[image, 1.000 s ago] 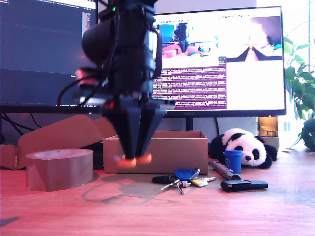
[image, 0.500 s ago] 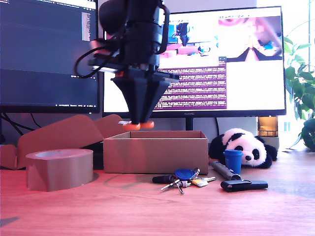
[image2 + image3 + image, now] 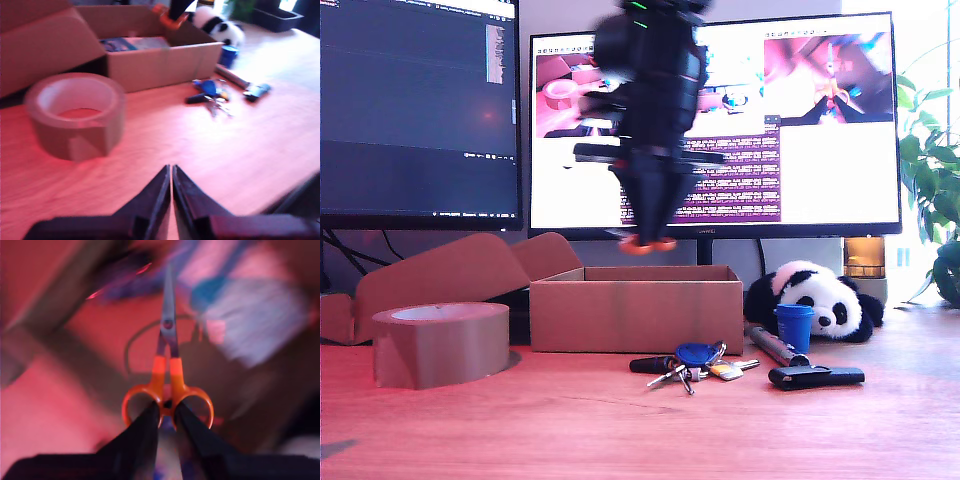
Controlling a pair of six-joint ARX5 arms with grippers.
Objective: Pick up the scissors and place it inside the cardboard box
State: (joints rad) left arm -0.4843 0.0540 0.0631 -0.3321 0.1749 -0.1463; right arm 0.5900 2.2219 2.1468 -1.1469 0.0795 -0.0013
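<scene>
The scissors (image 3: 648, 243) have orange ring handles and thin metal blades. My second gripper (image 3: 648, 238) is shut on them and hangs in the air above the open cardboard box (image 3: 635, 315). In the second wrist view the dark fingers (image 3: 150, 422) pinch the scissors (image 3: 167, 382) between the rings, and the blurred background is hard to read. My first gripper (image 3: 171, 172) is shut on nothing, low over the wooden table, facing the box (image 3: 165, 62). The scissors (image 3: 164, 14) show above the box's far wall.
A roll of brown tape (image 3: 440, 343) stands at the exterior view's left of the box. Keys with a blue fob (image 3: 695, 360), a blue cup (image 3: 793, 325), a black object (image 3: 815, 377) and a toy panda (image 3: 815, 295) lie towards its right. Two monitors stand behind.
My second gripper has risen with the scissors from in front of the box and moved towards the exterior view's right. It now hangs above the box's opening.
</scene>
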